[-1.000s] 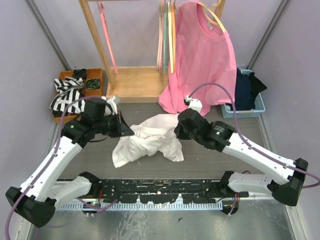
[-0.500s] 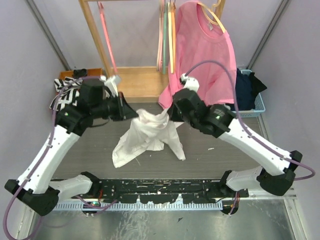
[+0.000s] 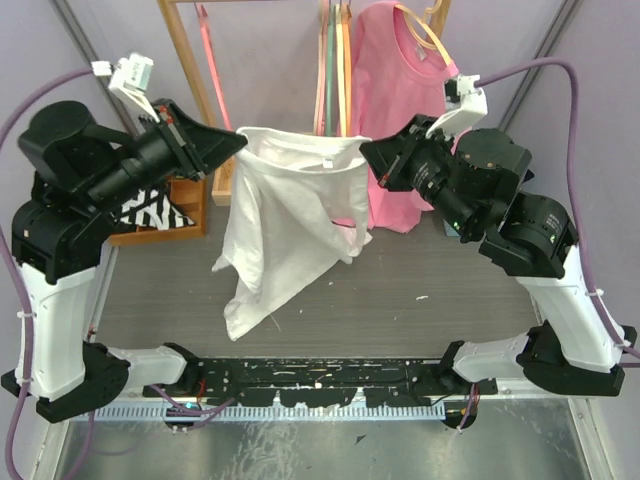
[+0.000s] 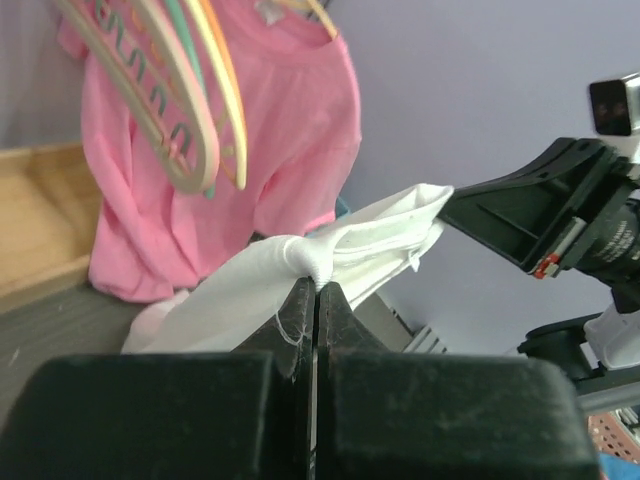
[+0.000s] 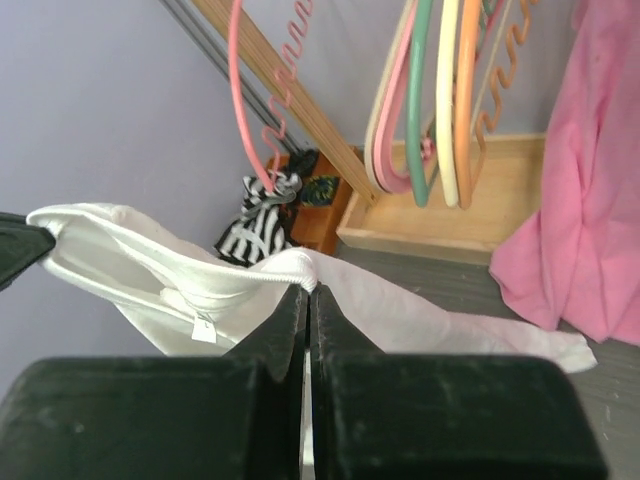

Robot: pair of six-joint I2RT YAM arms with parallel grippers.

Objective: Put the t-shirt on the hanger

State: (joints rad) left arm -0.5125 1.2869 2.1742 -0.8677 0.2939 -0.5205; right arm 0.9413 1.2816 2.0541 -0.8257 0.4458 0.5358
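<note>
Holding: I have the t-shirt point(image 3: 290, 215) mid-frame, strung between both claws.
Left gripper point(image 3: 238, 143): clamped on neck edge.
Right gripper point(image 3: 366, 156): clamped on opposite neck edge.
Risk: thin pinch may slip if I stretch it; neck opening could sag shut.
Orientation: long axis vertical, neck up, hem down; hangers on the rack behind.

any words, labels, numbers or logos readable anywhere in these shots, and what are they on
No text can be read in any view.
The small white tag sewn inside the neck of the t-shirt: too small and blurred to read.
The pink t-shirt: no print visible.
</note>
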